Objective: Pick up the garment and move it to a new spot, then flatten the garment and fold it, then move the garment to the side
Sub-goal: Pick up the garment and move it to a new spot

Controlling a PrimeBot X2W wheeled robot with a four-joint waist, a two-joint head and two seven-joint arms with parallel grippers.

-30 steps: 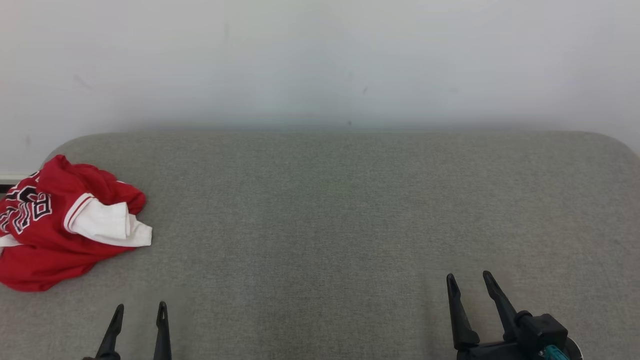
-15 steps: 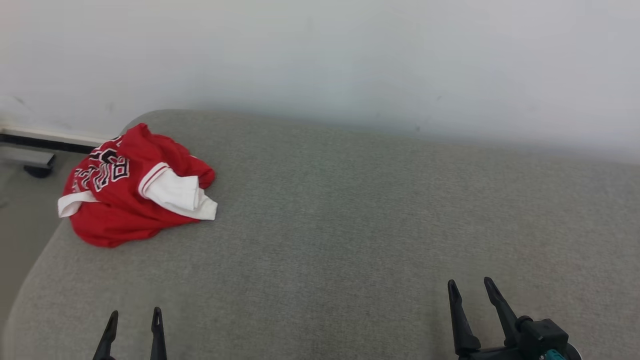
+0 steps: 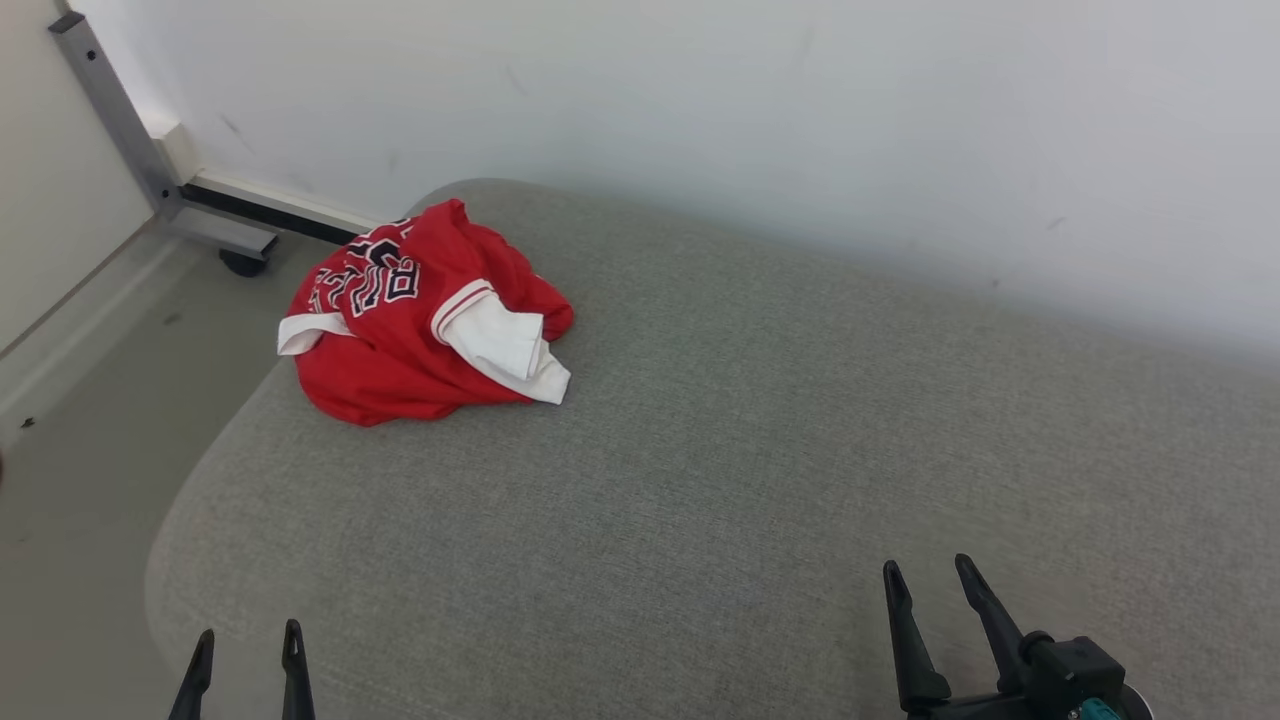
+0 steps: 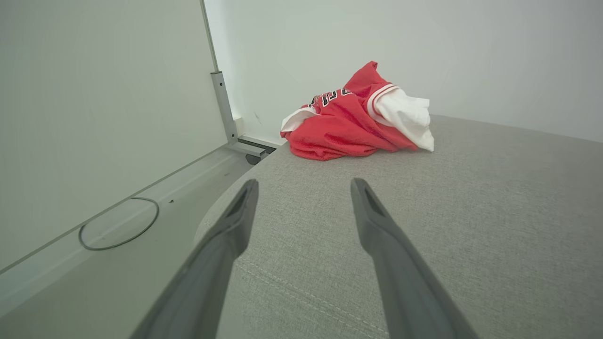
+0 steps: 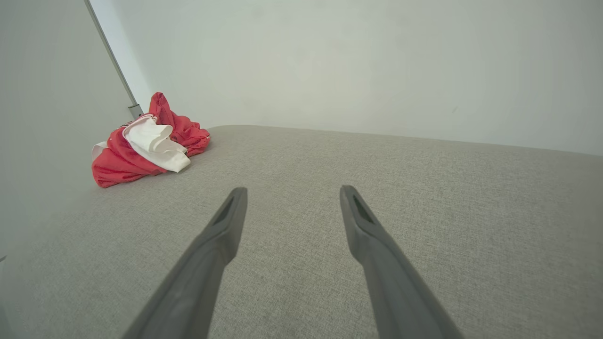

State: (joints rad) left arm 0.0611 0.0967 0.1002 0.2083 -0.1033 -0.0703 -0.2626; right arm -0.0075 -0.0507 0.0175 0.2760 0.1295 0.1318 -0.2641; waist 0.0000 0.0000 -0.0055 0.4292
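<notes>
**A:** What do we count here?

**B:** One garment (image 3: 420,320), a red jersey with white sleeves and black lettering. It lies crumpled in a heap at the far left corner of the grey cushion (image 3: 700,450), close to the white wall (image 3: 700,120). We also count two grippers, four fingers in all.

**A:** How do they stand?

**B:** Our left gripper (image 3: 248,632) hovers by the cushion's near left edge, its fingers spread wide with nothing between them. Our right gripper (image 3: 926,563) is over the near right part, just as wide and just as empty. Both are well apart from the garment.

**A:** Anything else?

**B:** One grey metal post (image 3: 110,100), one dark caster (image 3: 243,263) at its foot on the floor (image 3: 90,420), and one thin wire ring (image 4: 118,226) lying on that floor.

**A:** What differs from a second ago?

**B:** Our head has turned left. Then the garment sat cut off at the picture's left edge; now we see it whole, up and left of centre. Its heap looks unchanged, so the camera moved, not the cloth. The floor and post have come into view. Both grippers keep the same wide spread.
</notes>
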